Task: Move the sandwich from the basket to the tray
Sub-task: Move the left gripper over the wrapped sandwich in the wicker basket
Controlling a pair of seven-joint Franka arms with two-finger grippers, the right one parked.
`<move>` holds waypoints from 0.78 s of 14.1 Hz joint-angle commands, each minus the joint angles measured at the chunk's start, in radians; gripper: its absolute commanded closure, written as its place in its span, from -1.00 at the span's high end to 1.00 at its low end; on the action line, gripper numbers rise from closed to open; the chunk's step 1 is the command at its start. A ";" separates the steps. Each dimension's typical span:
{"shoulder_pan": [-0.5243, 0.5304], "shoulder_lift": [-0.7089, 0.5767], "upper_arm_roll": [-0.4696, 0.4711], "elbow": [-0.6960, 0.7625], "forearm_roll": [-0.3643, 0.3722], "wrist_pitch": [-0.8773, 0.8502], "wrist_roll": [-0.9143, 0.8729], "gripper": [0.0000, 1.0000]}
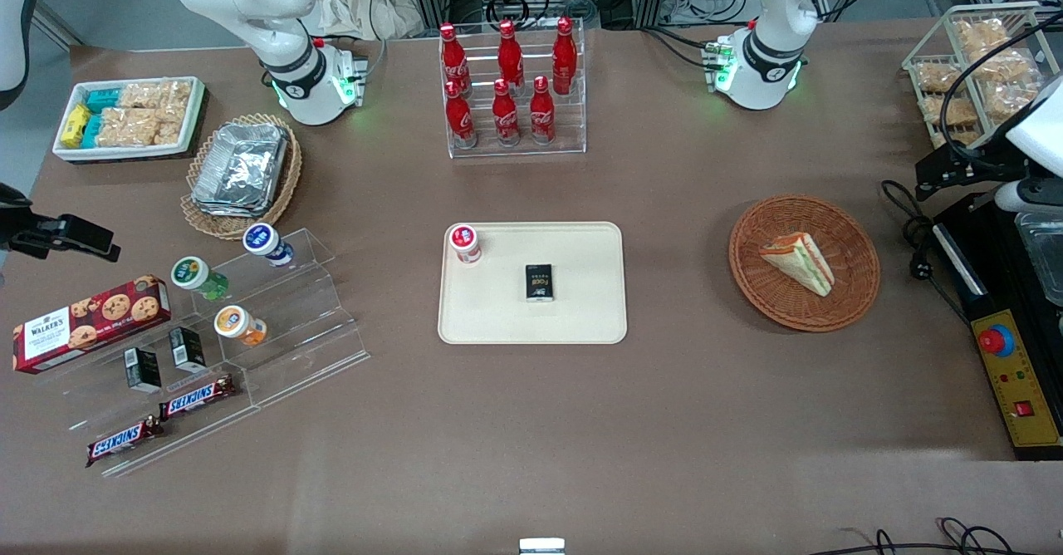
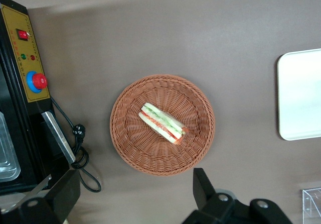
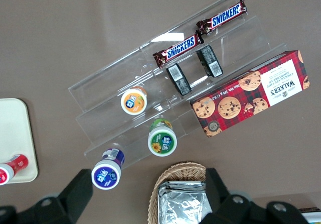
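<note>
Table [image 1: 706, 422]: brown surface, wide bare strip along the edge nearest the front camera, plus bare lanes between tray and basket.

Tray [image 1: 581, 306]: cream rectangle mid-table, long side parallel to the table's near edge. A red-capped bottle [image 1: 466, 243] lies in one of the tray's corners farther from the camera, toward the parked arm's end; a small black box [image 1: 539, 282] sits near the tray's centre. The half of the tray toward the basket is bare.

Basket [image 1: 855, 289]: round reddish-brown wicker, toward the working arm's end of the table, well apart from the tray. Between its rim and the black control box [image 1: 1009, 372] at that table edge lies a coiled cable [image 1: 918, 248].

Sandwich [image 1: 799, 261]: in the basket, roughly central, touching only the weave. It lies on its side; in the wrist view its [image 2: 162, 123] long axis runs diagonally across the basket, green and orange-red filling edge facing up. In the front view the wedge narrows away from the tray.

Gripper [image 2: 135, 194]: hovering high above the table beside the basket rim, fingers spread wide, nothing between them.
</note>
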 commanded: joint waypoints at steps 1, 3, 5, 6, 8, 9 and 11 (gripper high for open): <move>-0.006 0.035 0.000 0.055 0.005 -0.041 -0.022 1.00; -0.011 0.046 -0.003 0.052 0.010 -0.041 -0.075 1.00; -0.012 0.056 -0.034 0.027 0.008 -0.039 -0.349 1.00; -0.012 0.046 -0.034 -0.006 0.001 -0.023 -0.481 1.00; -0.011 0.008 -0.040 -0.104 0.004 0.032 -0.591 1.00; -0.012 -0.022 -0.040 -0.172 0.005 0.080 -0.638 1.00; -0.011 -0.067 -0.043 -0.313 -0.004 0.201 -0.900 1.00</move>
